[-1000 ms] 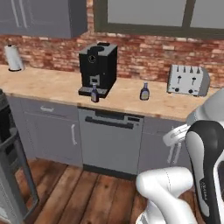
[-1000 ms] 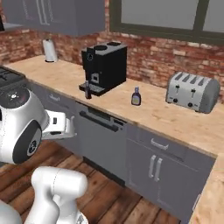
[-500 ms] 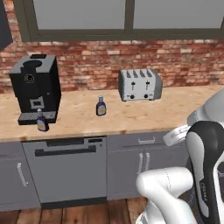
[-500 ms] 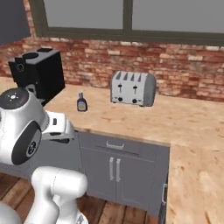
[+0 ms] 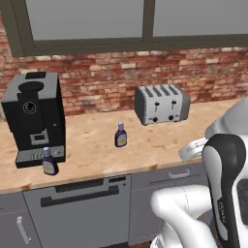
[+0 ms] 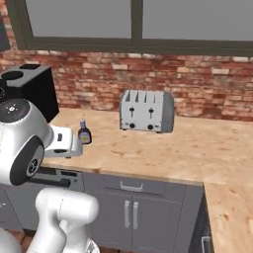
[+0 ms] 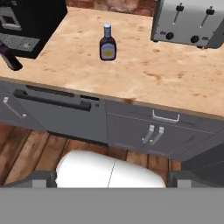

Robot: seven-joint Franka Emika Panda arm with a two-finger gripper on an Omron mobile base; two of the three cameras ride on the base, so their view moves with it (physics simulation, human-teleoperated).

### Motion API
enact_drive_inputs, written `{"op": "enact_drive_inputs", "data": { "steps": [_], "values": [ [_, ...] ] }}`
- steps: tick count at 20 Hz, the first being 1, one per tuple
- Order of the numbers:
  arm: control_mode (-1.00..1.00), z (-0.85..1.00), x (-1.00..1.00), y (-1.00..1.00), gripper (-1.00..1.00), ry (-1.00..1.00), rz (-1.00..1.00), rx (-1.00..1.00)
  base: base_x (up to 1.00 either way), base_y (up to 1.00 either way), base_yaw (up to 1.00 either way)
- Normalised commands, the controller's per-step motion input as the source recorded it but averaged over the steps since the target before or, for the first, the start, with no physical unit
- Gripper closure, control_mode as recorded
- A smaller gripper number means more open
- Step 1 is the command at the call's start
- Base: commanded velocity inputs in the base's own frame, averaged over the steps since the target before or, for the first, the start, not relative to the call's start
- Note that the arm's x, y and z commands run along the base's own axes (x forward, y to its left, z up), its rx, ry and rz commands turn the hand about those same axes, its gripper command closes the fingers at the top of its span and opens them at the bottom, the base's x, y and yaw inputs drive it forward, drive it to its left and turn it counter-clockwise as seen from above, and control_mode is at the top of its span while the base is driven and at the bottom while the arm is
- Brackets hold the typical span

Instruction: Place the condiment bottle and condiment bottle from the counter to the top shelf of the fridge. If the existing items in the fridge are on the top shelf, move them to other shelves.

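Note:
Two small dark condiment bottles stand upright on the counter point(image 5: 160, 140). One condiment bottle point(image 5: 121, 135) point(image 6: 84, 134) point(image 7: 107, 43) has a yellow label and stands alone mid-counter, left of the toaster. The other condiment bottle point(image 5: 48, 162) point(image 7: 9, 57) also has a yellow label and stands right at the front of the coffee machine. In the hand view my gripper point(image 7: 112, 179) hangs open and empty out in front of the cabinets, well short of both bottles. The fridge, its top shelf and the existing items are out of view.
A black coffee machine point(image 5: 35, 118) stands at the left and a silver toaster point(image 5: 161, 104) point(image 6: 147, 111) against the brick wall. A dishwasher front point(image 5: 77, 208) and grey cabinet doors point(image 7: 153, 131) lie below. The counter turns a corner at the right point(image 6: 232, 197).
The whole picture has shifted left and grown larger: the base has travelled right along the counter and closer. Paper towel roll left the view. The gripper stayed open.

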Motion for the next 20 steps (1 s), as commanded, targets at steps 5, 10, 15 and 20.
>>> {"op": "enact_drive_inputs", "data": {
  "steps": [5, 10, 15, 20],
  "values": [
    [1.00, 0.00, 0.00, 0.00, -1.00, 0.00, 0.00, 0.00, 0.56, 0.28, -0.12],
    [-1.00, -0.21, 0.89, 0.32, -1.00, 0.08, -0.18, -0.03, 0.00, 0.00, 0.00],
    [-1.00, -0.33, 0.95, 0.23, -1.00, 0.05, -0.13, 0.00, 0.00, 0.00, 0.00],
    [-1.00, -0.36, 0.81, 0.25, -1.00, 0.01, -0.06, 0.00, 0.00, 0.00, 0.00]
  ]
}}
